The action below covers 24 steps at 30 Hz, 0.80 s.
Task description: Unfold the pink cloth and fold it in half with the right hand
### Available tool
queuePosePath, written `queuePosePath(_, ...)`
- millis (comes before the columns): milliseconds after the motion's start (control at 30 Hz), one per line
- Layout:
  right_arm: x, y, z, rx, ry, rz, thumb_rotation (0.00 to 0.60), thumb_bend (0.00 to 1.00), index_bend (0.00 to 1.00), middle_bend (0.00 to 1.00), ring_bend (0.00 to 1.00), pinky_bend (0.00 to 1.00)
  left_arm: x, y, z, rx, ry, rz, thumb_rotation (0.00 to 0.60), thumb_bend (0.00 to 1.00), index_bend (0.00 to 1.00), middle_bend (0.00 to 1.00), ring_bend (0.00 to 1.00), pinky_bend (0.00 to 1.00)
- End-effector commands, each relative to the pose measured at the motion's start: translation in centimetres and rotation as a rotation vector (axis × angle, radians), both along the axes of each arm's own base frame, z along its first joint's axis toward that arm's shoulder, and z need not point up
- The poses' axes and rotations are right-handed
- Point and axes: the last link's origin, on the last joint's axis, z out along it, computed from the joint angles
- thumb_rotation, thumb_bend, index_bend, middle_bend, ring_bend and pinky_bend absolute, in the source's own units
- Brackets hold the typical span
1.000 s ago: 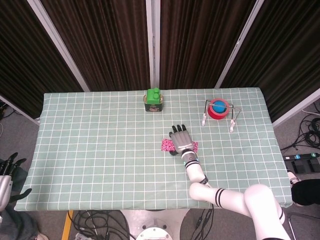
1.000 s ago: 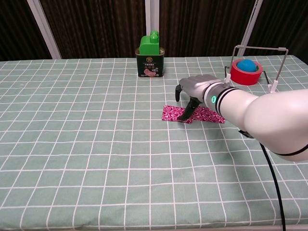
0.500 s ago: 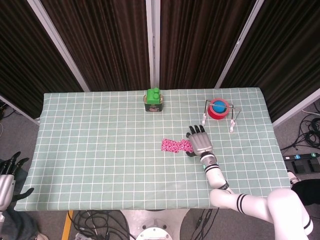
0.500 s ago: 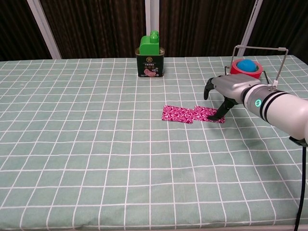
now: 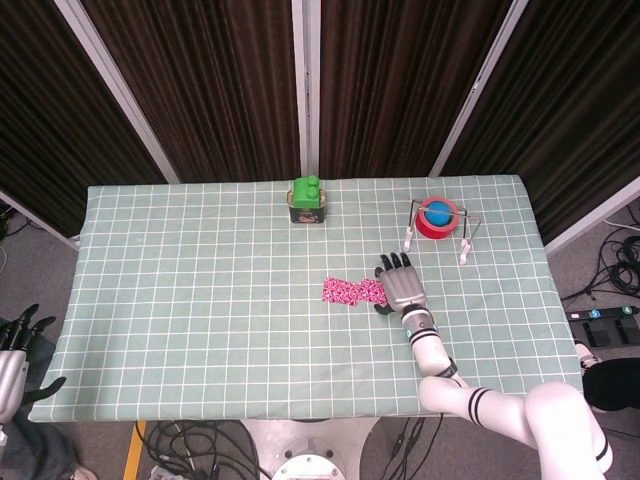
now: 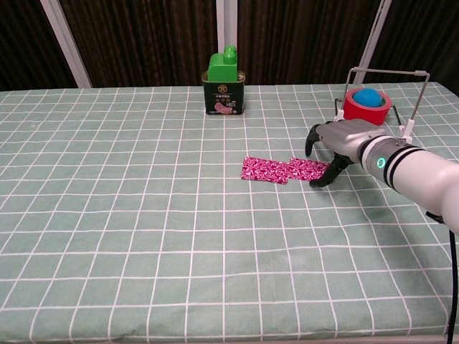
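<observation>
The pink patterned cloth [image 5: 350, 291] [image 6: 281, 170] lies flat as a narrow strip near the middle of the green checked table [image 5: 200, 300]. My right hand [image 5: 400, 285] [image 6: 338, 145] hovers palm down over the strip's right end, fingers spread and curved downward. Its thumb tip reaches the table by the cloth's right edge, and nothing is visibly pinched. My left hand [image 5: 14, 350] hangs off the table's left front corner, fingers apart and empty; only the head view shows it.
A green can with a green block on top [image 5: 307, 201] [image 6: 225, 84] stands at the back centre. A red tape roll holding a blue ball [image 5: 437, 217] [image 6: 366, 104] sits inside a wire stand at the back right, close behind my right hand.
My right hand has slid from the cloth's middle to its right end, and the cloth is still as long as before. The left hand has not moved.
</observation>
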Motion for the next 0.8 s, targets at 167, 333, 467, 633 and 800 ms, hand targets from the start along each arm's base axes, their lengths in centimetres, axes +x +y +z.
queuePosePath(167,-0.13,0.12,-0.13,0.000,0.004,0.003,0.446,0.14,0.28,0.06,0.00,0.00,0.02,0.05,0.02,-0.001,0.001,0.000,0.600,0.12,0.22,0.14,0.15,0.15)
queuePosePath(333,-0.28,-0.03,-0.25,0.001,0.006,-0.005,0.443,0.15,0.30,0.05,0.00,0.00,0.03,0.02,0.01,0.000,0.000,0.001,0.600,0.12,0.22,0.14,0.15,0.15)
queuePosePath(467,-0.31,0.04,-0.42,0.005,0.007,-0.006,0.443,0.15,0.33,0.06,0.00,0.00,-0.03,-0.04,0.00,-0.001,0.001,0.003,0.600,0.12,0.22,0.14,0.15,0.15)
queuePosePath(633,-0.38,0.08,-0.49,0.005,0.010,-0.006,0.446,0.15,0.36,0.06,0.00,0.00,-0.06,0.02,-0.04,-0.003,0.001,0.002,0.600,0.12,0.22,0.14,0.15,0.15)
queuePosePath(800,-0.30,0.00,-0.36,-0.004,0.001,-0.004,0.449,0.15,0.39,0.06,0.00,0.00,-0.10,0.02,-0.04,-0.003,0.000,0.003,0.600,0.12,0.22,0.14,0.15,0.15)
